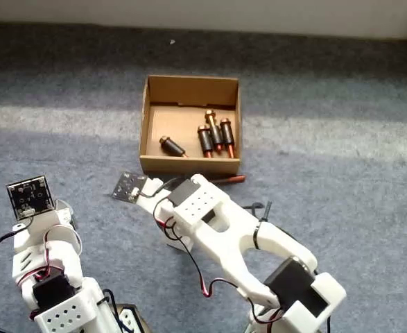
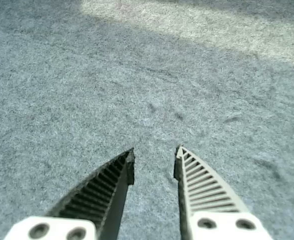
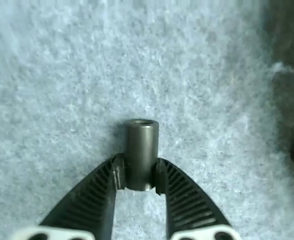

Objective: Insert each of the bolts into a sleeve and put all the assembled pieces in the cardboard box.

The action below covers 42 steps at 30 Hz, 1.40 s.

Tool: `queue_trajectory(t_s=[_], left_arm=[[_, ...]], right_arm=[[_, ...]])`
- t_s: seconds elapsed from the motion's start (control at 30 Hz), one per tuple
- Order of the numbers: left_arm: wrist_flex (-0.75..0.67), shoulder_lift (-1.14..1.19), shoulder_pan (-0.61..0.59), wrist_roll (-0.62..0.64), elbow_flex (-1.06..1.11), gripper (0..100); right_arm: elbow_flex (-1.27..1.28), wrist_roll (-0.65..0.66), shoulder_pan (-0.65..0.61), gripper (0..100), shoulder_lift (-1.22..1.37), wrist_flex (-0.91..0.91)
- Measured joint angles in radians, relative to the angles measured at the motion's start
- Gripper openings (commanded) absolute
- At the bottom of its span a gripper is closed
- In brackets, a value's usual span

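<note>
Your right fingers (image 3: 161, 176) clamp the sleeve (image 3: 141, 145) by its near end, its long axis pointing straight out from them, with the loose bolt (image 1: 227, 179) just beside the cardboard box (image 1: 191, 82); your left fingers (image 2: 180, 161) gape empty, well apart.

Left pincer (image 2: 154, 162), fingertips apart and holding nothing, above grey carpet (image 2: 147, 75).

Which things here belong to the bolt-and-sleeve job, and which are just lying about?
Job:
- sleeve, held in the right gripper
- loose bolt beside the cardboard box
- four assembled pieces inside the box

Just there:
- grey carpet
- left gripper, open over bare carpet
</note>
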Motion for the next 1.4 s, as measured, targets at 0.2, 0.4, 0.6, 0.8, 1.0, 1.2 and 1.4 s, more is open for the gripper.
queue_trajectory(t_s=[0.2, 0.4, 0.6, 0.8, 1.0, 1.2, 1.4], left_arm=[[0.000, 0.000, 0.000, 0.000, 0.000, 16], [0.000, 0.000, 0.000, 0.000, 0.000, 16], [0.000, 0.000, 0.000, 0.000, 0.000, 16], [0.000, 0.000, 0.000, 0.000, 0.000, 16], [0.000, 0.000, 0.000, 0.000, 0.000, 16], [0.000, 0.000, 0.000, 0.000, 0.000, 16], [0.000, 0.000, 0.046, -0.002, 0.000, 16]], right_arm=[[-0.003, -0.008, -0.046, 5.4, 0.068, -0.005], [-0.003, -0.077, -0.084, 9.8, 0.078, -0.003], [0.006, -0.081, -0.087, 6.3, 0.083, -0.026], [0.037, -0.028, -0.083, 0.5, 0.077, -0.066], [0.066, -0.011, -0.083, 0.5, 0.049, -0.087], [0.081, -0.086, -0.034, 0.5, -0.180, -0.015], [0.163, -0.229, 0.084, 0.5, -0.503, -0.008]])
